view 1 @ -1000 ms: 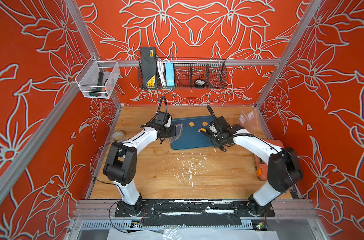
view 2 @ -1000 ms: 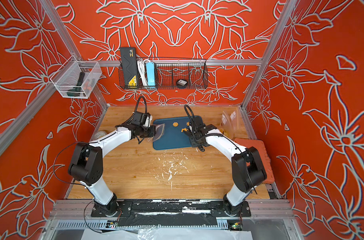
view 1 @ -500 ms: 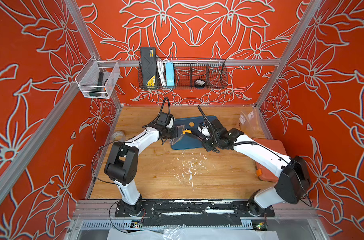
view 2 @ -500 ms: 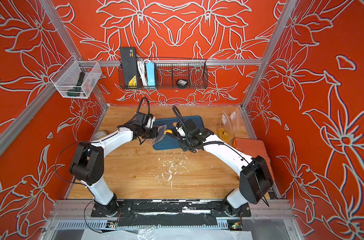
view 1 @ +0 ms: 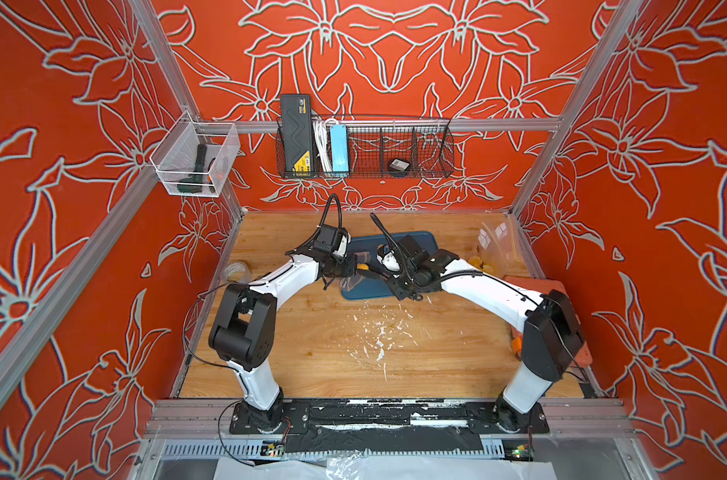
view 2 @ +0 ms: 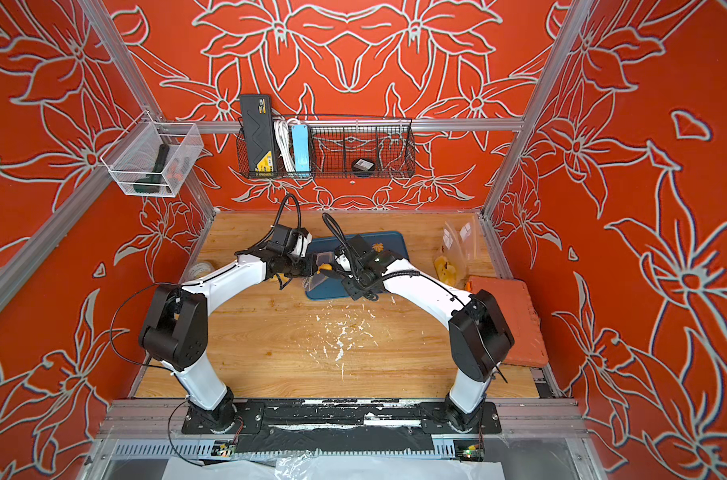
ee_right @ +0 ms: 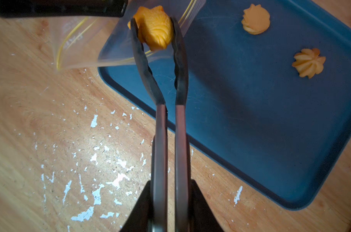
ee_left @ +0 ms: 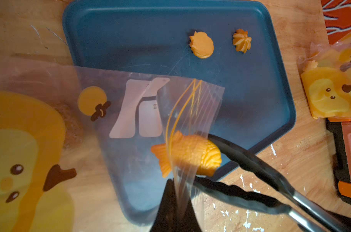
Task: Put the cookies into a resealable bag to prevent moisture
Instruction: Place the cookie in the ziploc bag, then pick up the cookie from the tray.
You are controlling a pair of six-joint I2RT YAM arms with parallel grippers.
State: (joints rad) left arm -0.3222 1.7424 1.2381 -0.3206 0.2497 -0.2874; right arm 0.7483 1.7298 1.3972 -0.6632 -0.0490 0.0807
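Where the cookies are: fish cookie [ee_left: 187, 154] pinched in the tongs [ee_right: 143, 60] at the mouth of the clear bag [ee_left: 130, 112]; round cookie [ee_left: 201, 44] and swirl cookie [ee_left: 241, 40] lie apart on the blue tray [ee_left: 130, 40].
Left claw [ee_left: 175, 186]: closed tight on the bag's edge.
Right claw [ee_right: 170, 200]: clamped around the tongs' handles.
Nearby: spare duck-print bags [ee_left: 331, 90] and an orange case [ee_left: 349, 144], cut off at the frame edge.
Hard to see: the fish's tail seems to be inside the bag, but the film blurs it.
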